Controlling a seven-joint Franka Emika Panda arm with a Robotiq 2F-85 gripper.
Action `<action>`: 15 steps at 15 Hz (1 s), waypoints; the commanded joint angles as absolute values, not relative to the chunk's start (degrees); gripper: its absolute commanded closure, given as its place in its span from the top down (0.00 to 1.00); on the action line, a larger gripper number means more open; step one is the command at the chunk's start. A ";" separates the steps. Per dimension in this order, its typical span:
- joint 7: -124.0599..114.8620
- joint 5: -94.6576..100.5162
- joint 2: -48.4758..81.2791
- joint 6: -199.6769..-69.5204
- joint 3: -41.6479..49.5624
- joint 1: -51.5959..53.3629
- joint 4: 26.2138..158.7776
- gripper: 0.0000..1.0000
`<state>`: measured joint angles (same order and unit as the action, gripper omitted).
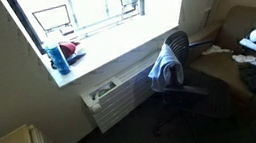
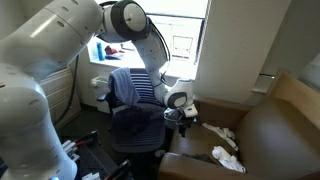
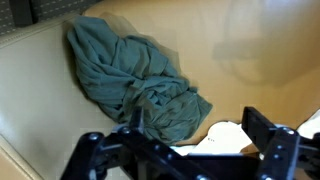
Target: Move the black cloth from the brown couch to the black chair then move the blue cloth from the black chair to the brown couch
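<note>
Nearest the wrist camera, the gripper (image 3: 195, 140) filled the lower edge of the view. Its two fingers (image 3: 110, 150) were spread wide with nothing between them. Just beyond lay the black cloth (image 3: 135, 85), dull grey-green in this light, bunched in a heap on the seat of the brown couch (image 3: 260, 50). No counter was in view, so the seat's own edges serve. The heap's far end reached toward the seam at the front edge, and its near end came almost under the fingers. Its long axis ran diagonally, from upper left to lower right of the wrist view. The bulk sat ahead and a little left of the jaw centre. A white cloth (image 3: 232, 135) lay against the near end. In both exterior views the blue cloth (image 1: 168, 71) (image 2: 135, 88) hung over the back of the black chair (image 1: 177, 42) beside the couch. By this evidence the first transfer had not begun. The grasp would call for a short advance and descent onto the heap, clear of the white cloth.
</note>
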<state>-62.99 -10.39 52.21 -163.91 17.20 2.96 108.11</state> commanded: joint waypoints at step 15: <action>-84.80 -12.41 72.41 -159.02 22.04 -1.35 88.71 1.00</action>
